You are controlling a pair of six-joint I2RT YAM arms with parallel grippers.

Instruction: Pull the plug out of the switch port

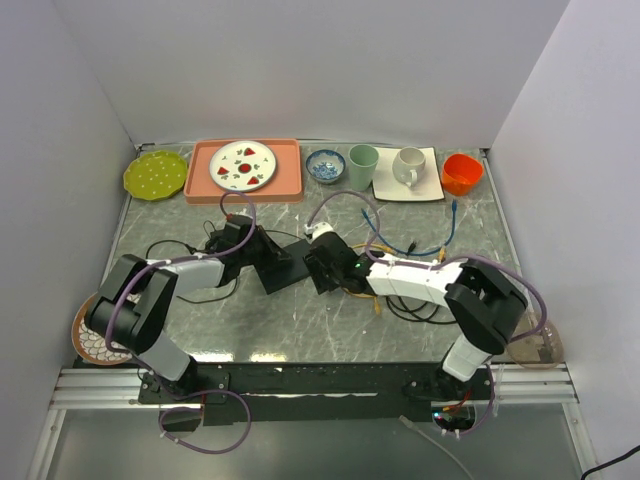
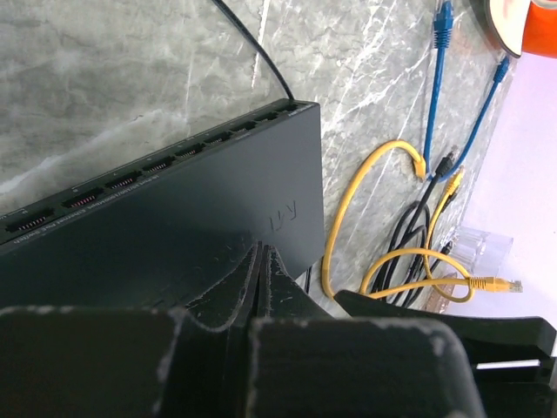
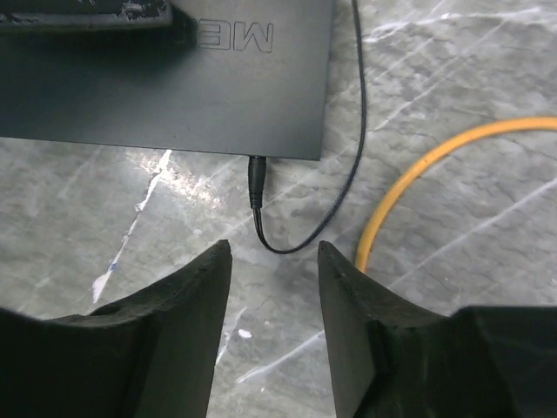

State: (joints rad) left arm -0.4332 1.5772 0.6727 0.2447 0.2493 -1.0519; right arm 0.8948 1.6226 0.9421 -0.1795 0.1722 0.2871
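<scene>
The switch [image 1: 283,268] is a flat black box lying mid-table between my two arms. In the left wrist view the switch [image 2: 174,218] shows a row of sockets along its far edge. My left gripper [image 2: 261,251] is shut, and its tips rest on the switch's top; it also shows in the top view [image 1: 266,254]. In the right wrist view a small black plug [image 3: 256,181] sits in the near edge of the switch [image 3: 174,96], and its thin black cable [image 3: 357,131] loops away. My right gripper [image 3: 273,251] is open and empty, just short of the plug; it also shows in the top view [image 1: 314,264].
Yellow cables [image 2: 348,209], blue cables [image 2: 439,78] and black cables [image 2: 418,226] lie right of the switch. Along the back wall stand a green plate [image 1: 155,174], a pink tray [image 1: 290,182], a blue bowl [image 1: 325,165], a green cup [image 1: 362,166], a white mug [image 1: 408,167] and an orange bowl [image 1: 461,173].
</scene>
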